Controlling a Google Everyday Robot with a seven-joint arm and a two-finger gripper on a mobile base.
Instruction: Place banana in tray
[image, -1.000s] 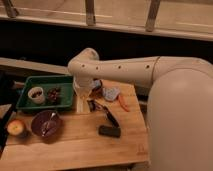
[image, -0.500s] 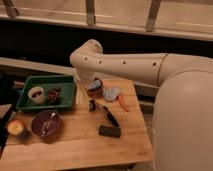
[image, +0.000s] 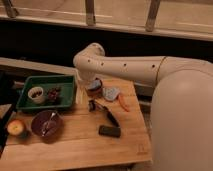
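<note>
The dark green tray (image: 62, 80) lies at the table's back left, with a white cup (image: 36, 94) and a dark red item (image: 53, 94) in it. The pale yellow strips just outside the tray's right rim are my gripper's fingers. My white arm reaches in from the right and bends down. My gripper (image: 92, 89) hangs well above the table just right of the tray's rim.
A round dark purple bowl (image: 46, 125) and an orange-yellow fruit (image: 16, 127) sit at the front left. A grey-blue object (image: 111, 93), a small orange carrot-like piece (image: 122, 102), a black tool (image: 107, 114) and a black block (image: 109, 131) lie right of centre.
The arm's bent joint has shifted a little up and back. The gripper stays by the tray's right rim, and the things on the table have not moved.
</note>
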